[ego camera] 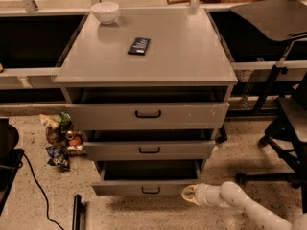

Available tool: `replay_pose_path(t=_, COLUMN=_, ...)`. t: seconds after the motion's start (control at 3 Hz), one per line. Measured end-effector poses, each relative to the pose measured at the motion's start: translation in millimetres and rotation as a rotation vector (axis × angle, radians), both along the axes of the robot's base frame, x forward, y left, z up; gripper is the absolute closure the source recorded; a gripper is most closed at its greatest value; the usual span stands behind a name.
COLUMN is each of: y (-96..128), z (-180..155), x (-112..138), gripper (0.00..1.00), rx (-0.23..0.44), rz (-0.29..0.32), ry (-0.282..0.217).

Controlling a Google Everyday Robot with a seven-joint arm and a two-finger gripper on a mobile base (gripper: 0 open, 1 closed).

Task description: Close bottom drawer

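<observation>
On the grey worktop (pixel 182 56) you have a white bowl (pixel 105 11) at the back left corner and a dark flat packet (pixel 139 45) nearer the middle, well apart. Under it, the top drawer (pixel 147 115) and the middle drawer (pixel 149 150) both stand slightly pulled out. On the speckled floor (pixel 120 214), left of the cabinet as you look, lies a heap of snack wrappers (pixel 60 140), with a black cable (pixel 36 186) trailing nearby. A black chair (pixel 288 123) stands at the right. The hand (pixel 184 194) sits low over the floor, right of centre.

Bottom drawer (pixel 120 189): grey, narrowest front of three, small black loop handle (pixel 150 190) at centre. Pulled out, open, interior dark. Front level, facing camera, at 6 o'clock in view. Tool (pixel 188 194) just beside front's right end, at drawer's 4 o'clock.
</observation>
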State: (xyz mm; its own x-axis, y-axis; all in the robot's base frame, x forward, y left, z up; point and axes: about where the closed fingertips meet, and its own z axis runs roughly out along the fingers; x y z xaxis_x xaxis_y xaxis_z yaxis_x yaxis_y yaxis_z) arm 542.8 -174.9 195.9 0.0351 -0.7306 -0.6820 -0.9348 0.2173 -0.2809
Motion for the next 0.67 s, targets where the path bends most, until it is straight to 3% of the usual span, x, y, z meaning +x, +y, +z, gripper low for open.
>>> replay_pose_path(t=0.33, y=-9.4, z=-0.7, x=16.3, gripper=1.0, rx=0.006, rz=-0.03, ry=-0.014)
replay_pose_path(t=0.67, y=-15.7, z=2.6, x=14.0, gripper=1.0, rx=0.021, rz=-0.02, ry=-0.033)
